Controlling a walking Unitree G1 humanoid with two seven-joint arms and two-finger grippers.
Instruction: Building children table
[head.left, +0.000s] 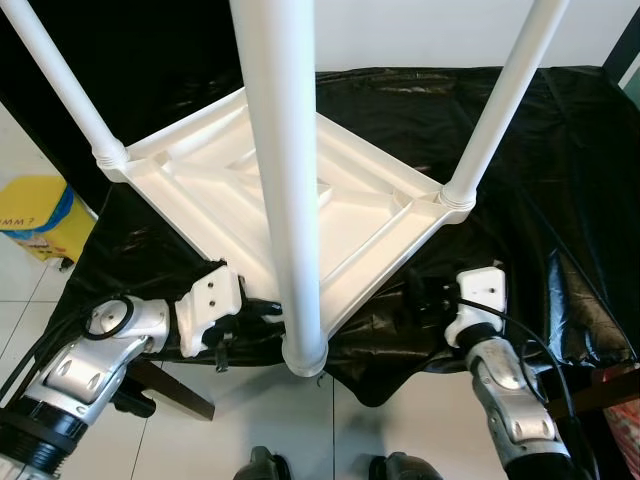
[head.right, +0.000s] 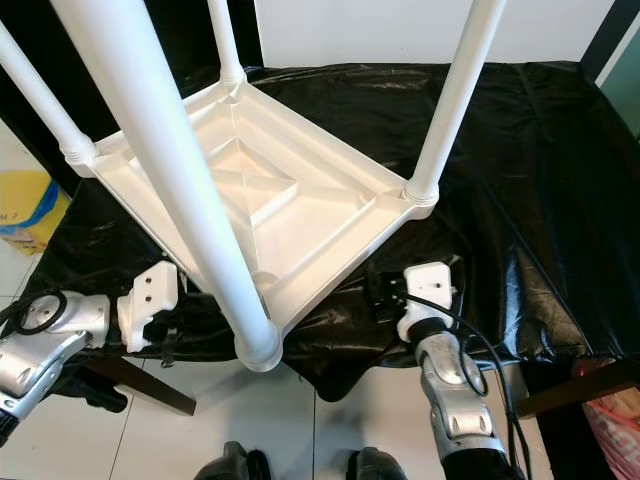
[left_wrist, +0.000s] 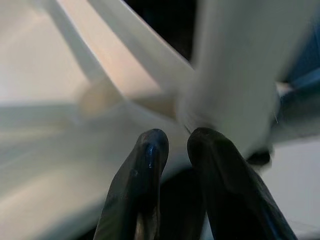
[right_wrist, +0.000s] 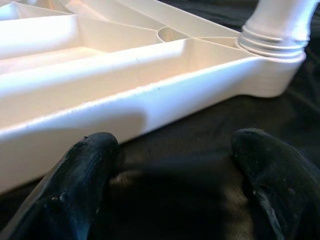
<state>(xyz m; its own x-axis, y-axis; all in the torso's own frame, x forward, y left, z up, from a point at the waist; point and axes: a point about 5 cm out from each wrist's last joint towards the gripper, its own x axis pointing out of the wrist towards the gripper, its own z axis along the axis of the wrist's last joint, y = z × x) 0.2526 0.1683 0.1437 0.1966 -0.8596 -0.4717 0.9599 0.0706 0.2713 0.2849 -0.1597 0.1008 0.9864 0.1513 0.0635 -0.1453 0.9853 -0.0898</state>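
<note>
upside down on the black sheet (head.left: 560, 150), the white plastic table (head.left: 340, 215) looks light, stiff and slick, best held by its rim; left gripper (left_wrist: 172, 150) nearly closed and empty beside the near leg (head.left: 285, 180), right gripper (right_wrist: 175, 165) wide open, empty.

A plain white table (head.left: 350, 215) lies on glossy black sheeting (head.left: 560, 180), beside a yellow bin (head.left: 35, 215).

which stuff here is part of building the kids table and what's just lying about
Part of the job:
- white tabletop, upside down on the black sheet
- four white legs, like the near one
- left gripper, by the near corner
- right gripper, at the tabletop's edge

Just lying about:
- yellow box on the floor
</note>
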